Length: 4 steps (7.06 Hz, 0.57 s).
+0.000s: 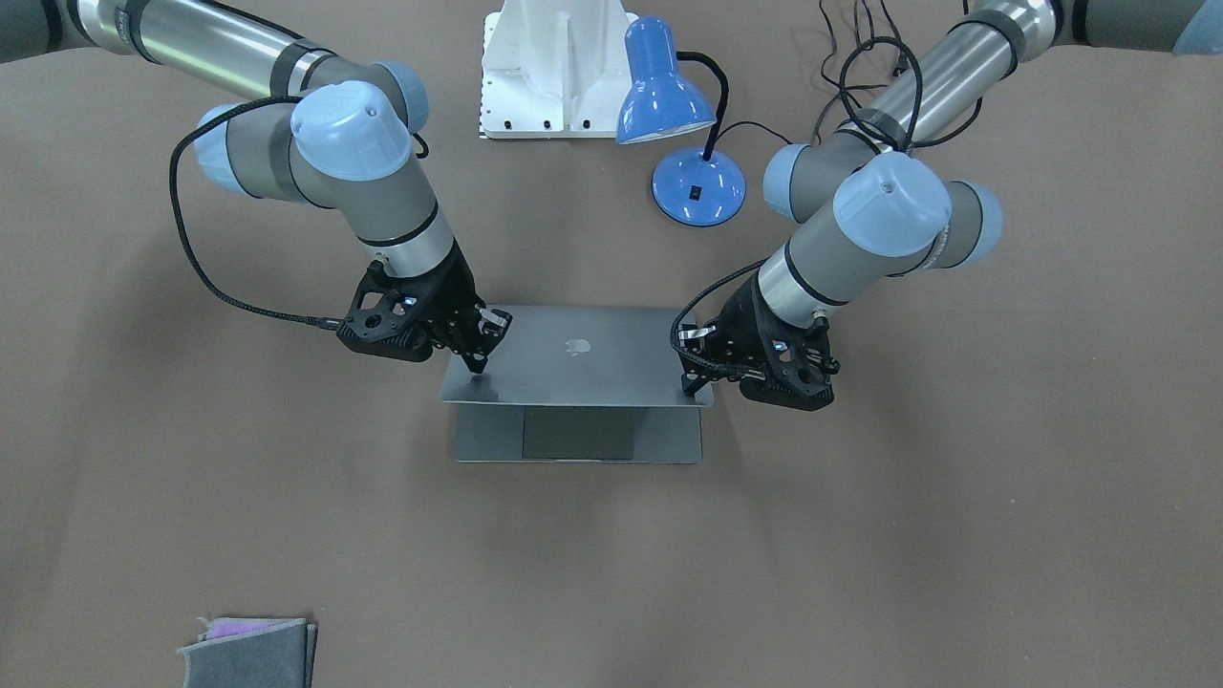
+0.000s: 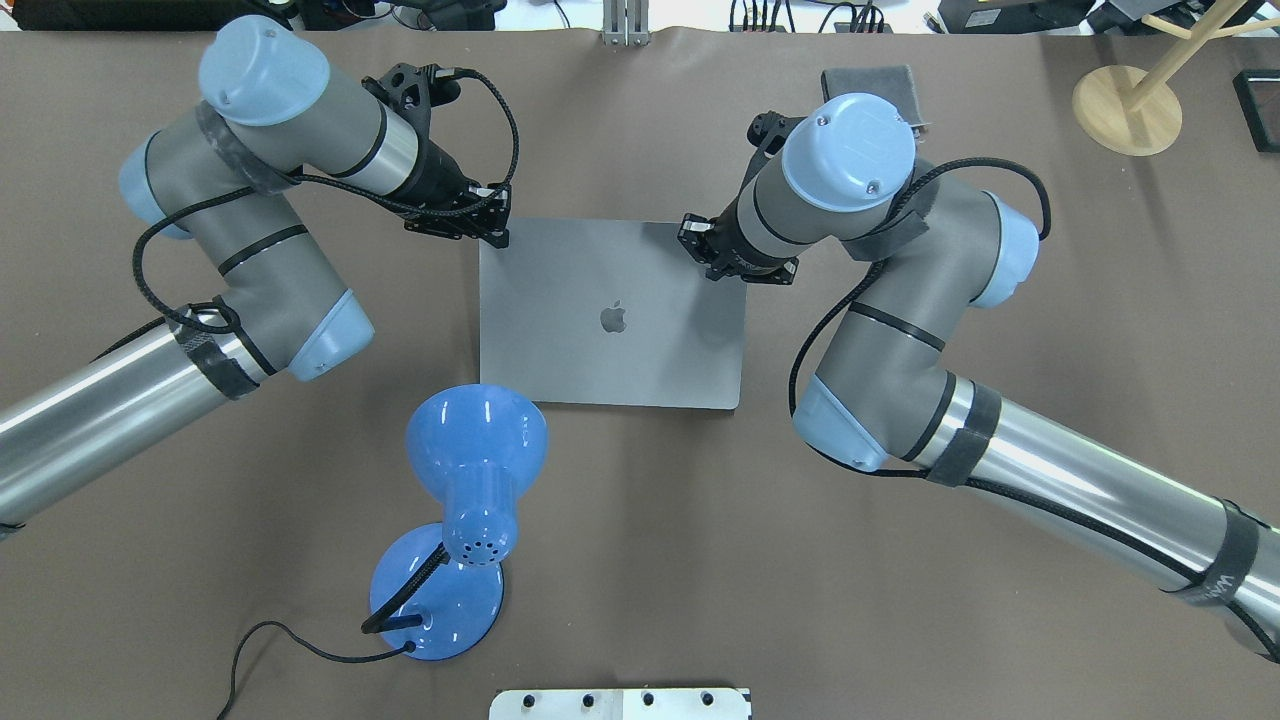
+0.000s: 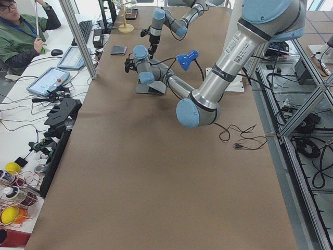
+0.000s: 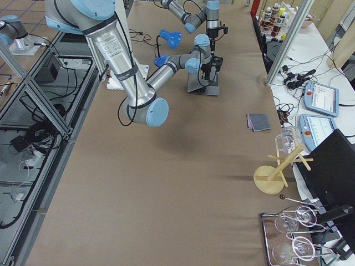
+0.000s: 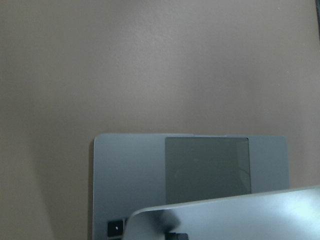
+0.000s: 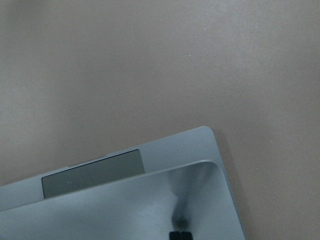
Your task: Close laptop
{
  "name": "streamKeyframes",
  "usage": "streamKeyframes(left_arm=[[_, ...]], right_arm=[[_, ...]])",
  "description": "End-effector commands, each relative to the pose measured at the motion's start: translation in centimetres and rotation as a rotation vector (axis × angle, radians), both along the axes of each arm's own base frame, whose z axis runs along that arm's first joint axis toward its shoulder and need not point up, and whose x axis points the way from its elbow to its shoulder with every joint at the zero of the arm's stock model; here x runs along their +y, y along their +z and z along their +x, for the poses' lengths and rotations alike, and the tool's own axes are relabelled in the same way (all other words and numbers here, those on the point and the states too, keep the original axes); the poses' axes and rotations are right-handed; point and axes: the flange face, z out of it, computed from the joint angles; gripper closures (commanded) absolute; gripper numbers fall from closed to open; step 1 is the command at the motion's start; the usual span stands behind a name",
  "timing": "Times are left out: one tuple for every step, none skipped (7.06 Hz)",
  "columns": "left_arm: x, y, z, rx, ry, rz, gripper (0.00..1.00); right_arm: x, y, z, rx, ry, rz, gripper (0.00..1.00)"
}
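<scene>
The space-grey laptop (image 1: pixel 576 368) lies mid-table with its lid (image 2: pixel 610 320) tilted low over the base, apple logo up. The trackpad (image 1: pixel 578 435) still shows past the lid's front edge. My left gripper (image 1: pixel 689 387) is shut and its tip rests on the lid's front corner; it is also in the overhead view (image 2: pixel 497 238). My right gripper (image 1: pixel 475 363) is shut and its tip touches the lid's other front corner (image 2: pixel 700 238). The left wrist view shows the lid's edge (image 5: pixel 225 215) over the trackpad. The right wrist view shows the lid's corner (image 6: pixel 150 205).
A blue desk lamp (image 1: pixel 683 115) stands behind the laptop near the robot's white base (image 1: pixel 554 67). A folded grey felt cloth (image 1: pixel 248 655) lies at the far table edge. A wooden stand (image 2: pixel 1125 110) is at the far right.
</scene>
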Motion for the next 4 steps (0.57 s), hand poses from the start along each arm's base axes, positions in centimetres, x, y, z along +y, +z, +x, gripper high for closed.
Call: streamKeyframes(left_arm=[[-1.6, 1.0, 1.3, -0.042, -0.032, 0.008, 1.0], [-2.3, 1.2, 2.2, -0.062, -0.054, 0.01, 1.0], [-2.6, 1.6, 3.5, -0.086, -0.065, 0.007, 1.0], [-2.4, 1.9, 5.2, -0.111, -0.079, 0.013, 1.0]], right_arm=[[-1.4, 1.3, -1.7, 0.002, 0.007, 0.002, 1.0], [-2.0, 1.7, -2.2, 0.012, 0.01, -0.005, 1.0], [-2.6, 2.5, -2.9, 0.021, 0.022, 0.001, 1.0], [-3.3, 3.2, -3.7, 0.039, 0.025, -0.01, 1.0]])
